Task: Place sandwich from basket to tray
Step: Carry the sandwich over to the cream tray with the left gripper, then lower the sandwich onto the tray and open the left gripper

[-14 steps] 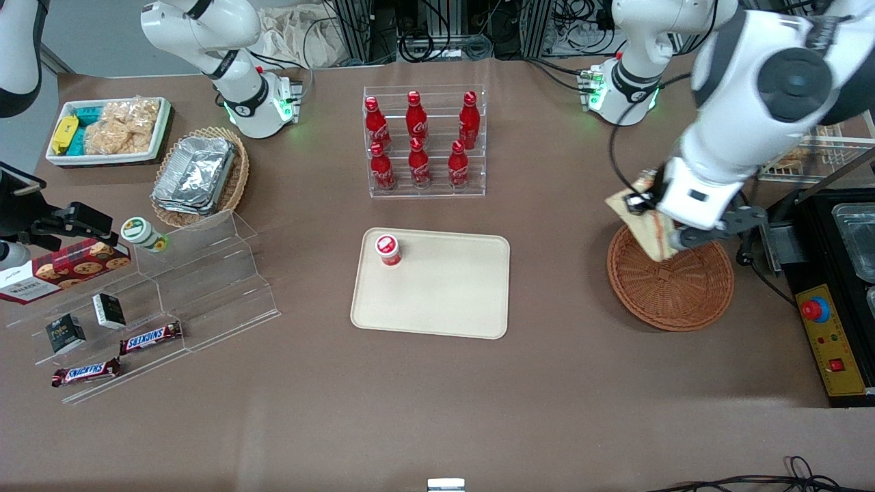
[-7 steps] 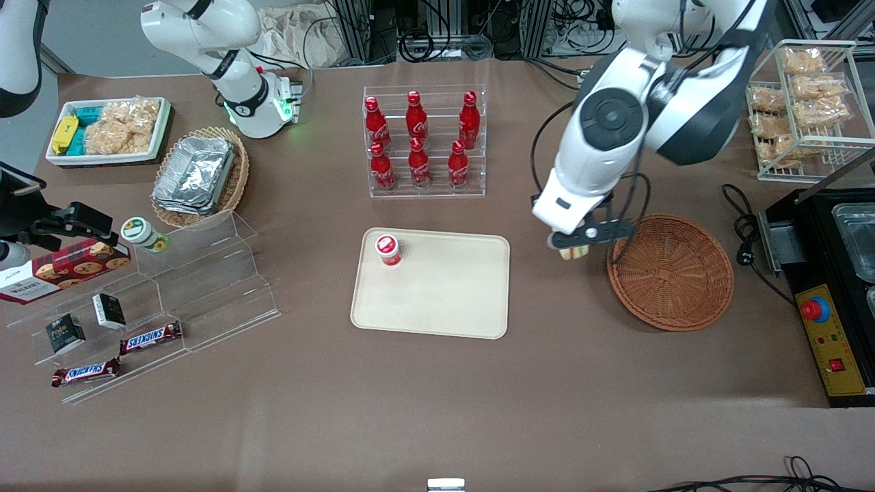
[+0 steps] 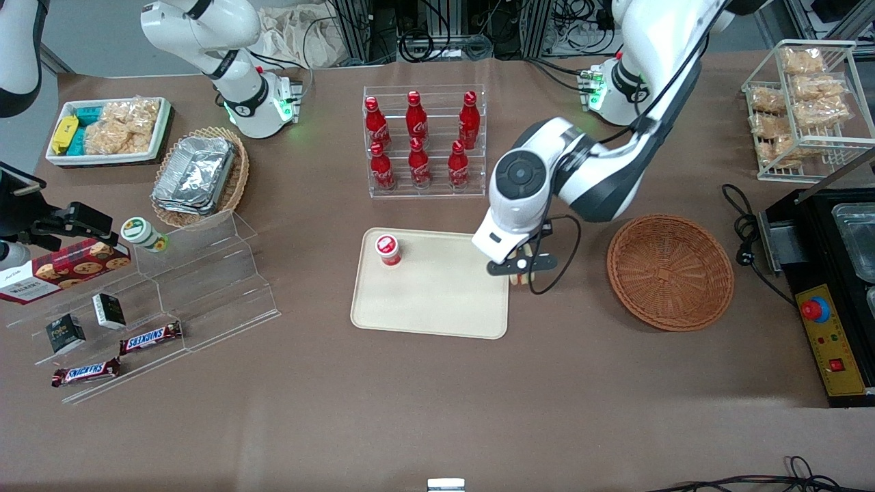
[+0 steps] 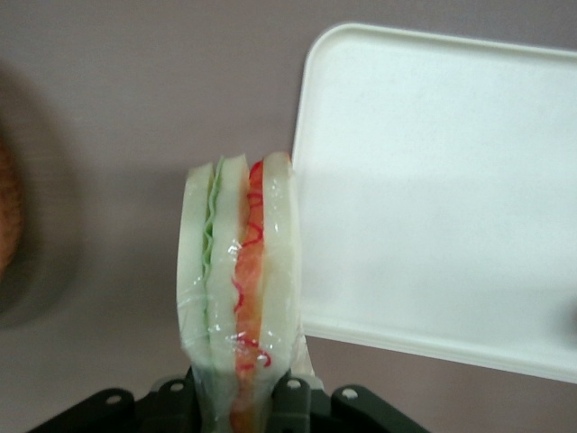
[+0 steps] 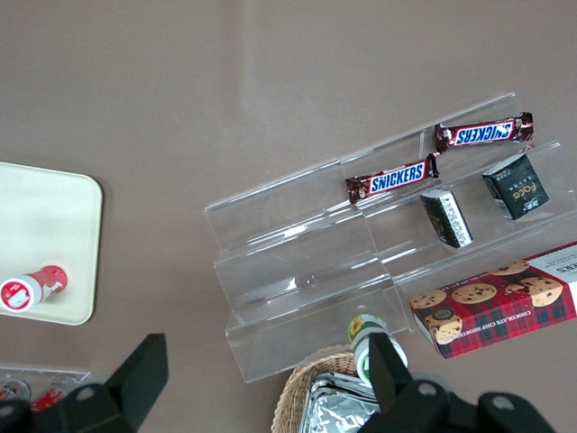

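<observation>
My left gripper (image 3: 521,268) hangs over the edge of the cream tray (image 3: 437,311) that faces the basket, shut on the sandwich (image 3: 523,276). The wrist view shows the wrapped sandwich (image 4: 239,280) clamped between the two black fingers (image 4: 290,401), its white bread with green and red-orange filling pointing away from the camera, just off the tray's rim (image 4: 302,153). The reddish-brown wicker basket (image 3: 670,270) sits toward the working arm's end of the table with nothing in it. A small red-capped cup (image 3: 387,249) stands on the tray.
A clear rack of red cola bottles (image 3: 421,140) stands farther from the front camera than the tray. A clear stepped shelf with Snickers bars (image 3: 150,337) and a foil-container basket (image 3: 198,174) lie toward the parked arm's end. A wire snack rack (image 3: 800,102) and a black appliance (image 3: 834,287) flank the basket.
The gripper has carried the sandwich out of the basket and across the table to the tray's edge. The basket now holds nothing.
</observation>
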Controlling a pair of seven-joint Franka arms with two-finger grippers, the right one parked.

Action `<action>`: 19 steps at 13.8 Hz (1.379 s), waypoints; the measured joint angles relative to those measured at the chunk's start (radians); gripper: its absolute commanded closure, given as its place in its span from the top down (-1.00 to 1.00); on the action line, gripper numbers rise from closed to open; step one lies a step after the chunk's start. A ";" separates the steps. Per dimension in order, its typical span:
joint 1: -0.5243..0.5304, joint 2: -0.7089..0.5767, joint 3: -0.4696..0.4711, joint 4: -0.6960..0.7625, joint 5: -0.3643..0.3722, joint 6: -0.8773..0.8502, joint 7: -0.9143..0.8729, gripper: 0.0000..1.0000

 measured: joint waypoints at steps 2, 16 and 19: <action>-0.005 0.065 0.000 0.003 0.012 0.036 -0.003 -0.42; -0.051 0.260 0.000 0.171 0.057 0.054 -0.025 1.00; -0.049 0.244 0.000 0.237 0.061 0.042 -0.109 1.00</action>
